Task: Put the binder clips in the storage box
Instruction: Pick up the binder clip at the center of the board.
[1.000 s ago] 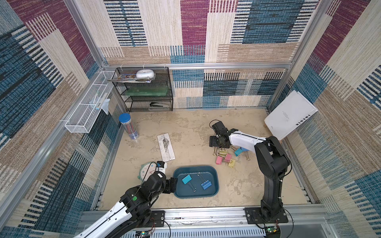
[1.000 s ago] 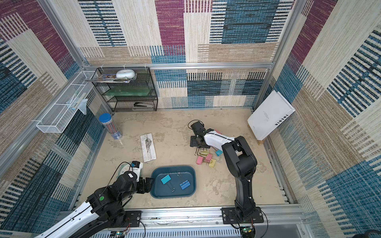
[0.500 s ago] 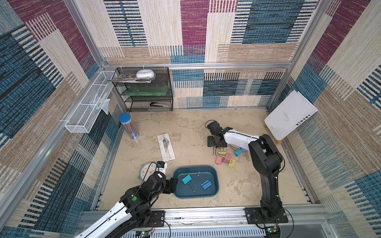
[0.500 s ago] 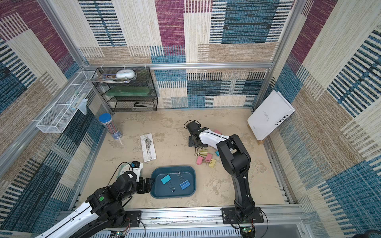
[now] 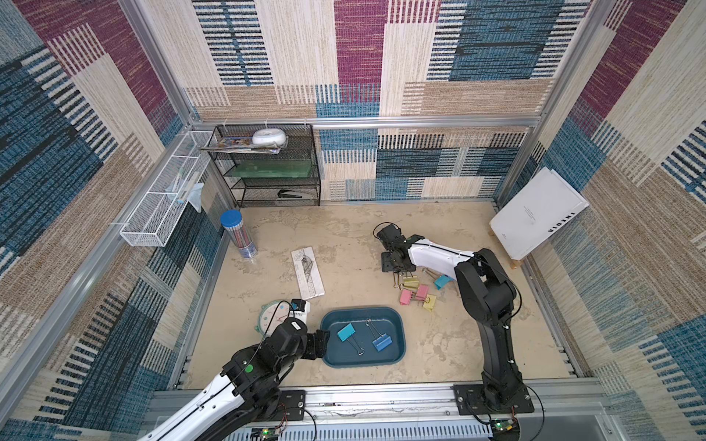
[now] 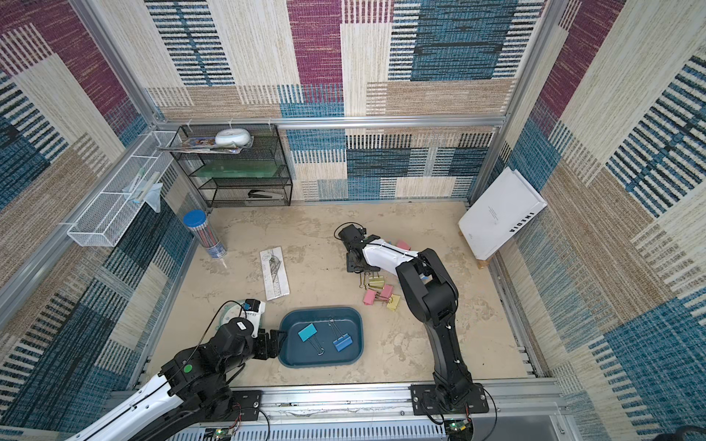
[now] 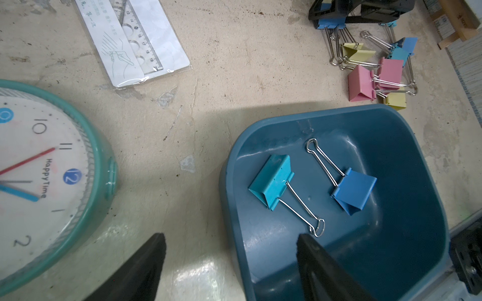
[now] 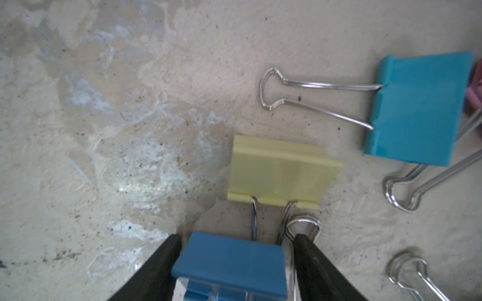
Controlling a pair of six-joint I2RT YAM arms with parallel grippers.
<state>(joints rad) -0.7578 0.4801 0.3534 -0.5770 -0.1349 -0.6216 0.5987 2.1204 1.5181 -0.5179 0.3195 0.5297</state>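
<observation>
Right gripper [image 8: 237, 241] has been shifted sideways over the desk [image 5: 344, 244], and its jaws have been narrowed around a blue binder clip [image 8: 229, 260].

The clip is bracketed on both sides by the jaws. Whether it is clamped cannot be told. The wire handles of a yellow binder clip [image 8: 281, 169] reach its edge. Left gripper [image 7: 229, 235] is held with jaws wide across the rim of the storage box [image 7: 391, 247], one finger over the box, one over the desk. A teal binder clip [image 5: 346, 332] and a second blue clip [image 5: 383, 342] are laid in the box, apart. Loose binder clips [image 5: 416, 294] are piled on the desk beside the right gripper, near the box.
</observation>
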